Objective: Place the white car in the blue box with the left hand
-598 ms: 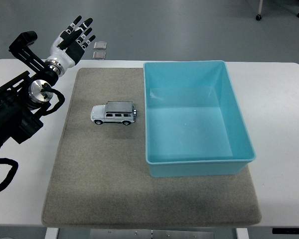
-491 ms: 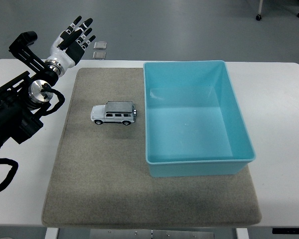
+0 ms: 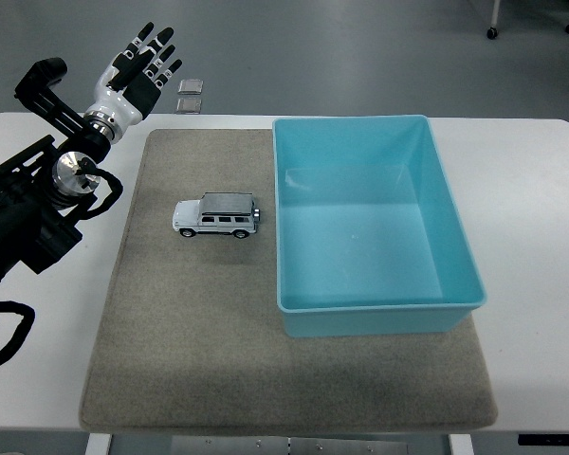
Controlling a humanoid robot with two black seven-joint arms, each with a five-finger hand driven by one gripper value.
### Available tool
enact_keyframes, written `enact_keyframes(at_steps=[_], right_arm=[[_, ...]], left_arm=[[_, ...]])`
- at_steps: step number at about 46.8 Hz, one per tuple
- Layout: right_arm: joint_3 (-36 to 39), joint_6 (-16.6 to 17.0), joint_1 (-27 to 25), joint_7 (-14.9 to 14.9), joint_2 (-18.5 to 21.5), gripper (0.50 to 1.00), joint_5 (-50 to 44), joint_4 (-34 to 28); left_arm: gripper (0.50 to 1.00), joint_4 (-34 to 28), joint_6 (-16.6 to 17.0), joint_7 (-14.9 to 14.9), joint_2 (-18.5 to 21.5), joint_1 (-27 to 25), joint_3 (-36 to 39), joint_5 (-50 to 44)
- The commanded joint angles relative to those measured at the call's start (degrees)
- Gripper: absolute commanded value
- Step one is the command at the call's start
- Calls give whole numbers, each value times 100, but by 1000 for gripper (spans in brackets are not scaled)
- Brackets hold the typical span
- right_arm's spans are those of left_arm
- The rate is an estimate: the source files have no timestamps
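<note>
A small white toy car (image 3: 217, 216) stands on its wheels on the grey mat (image 3: 190, 341), just left of the blue box (image 3: 375, 301). The box is open on top and holds nothing. My left hand (image 3: 137, 67) is raised over the table's far left corner, fingers spread and holding nothing, well behind and to the left of the car. The left arm (image 3: 33, 204) runs down along the left edge. No right arm shows.
Two small grey squares (image 3: 191, 95) lie on the floor beyond the table's far edge. The white table (image 3: 536, 246) shows bare on both sides of the mat.
My left hand has shifted slightly up. The car and the box have not moved.
</note>
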Motion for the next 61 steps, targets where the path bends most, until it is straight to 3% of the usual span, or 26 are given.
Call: enact_keyframes(at_steps=[1, 21, 40, 61], right_arm=[[0, 0, -8, 0, 0, 936, 0, 0], [0, 0, 1, 0, 0, 936, 0, 0], [0, 0, -8, 0, 0, 936, 0, 0], [0, 0, 0, 0, 0, 936, 0, 0]], left_arm=[[999, -9, -1, 10, 17, 1, -3, 14], [999, -79, -54, 18, 149, -61, 94, 93], [996, -1064, -54, 1, 860, -35, 94, 945], [996, -1108, 139, 10, 966, -79, 322, 1639]])
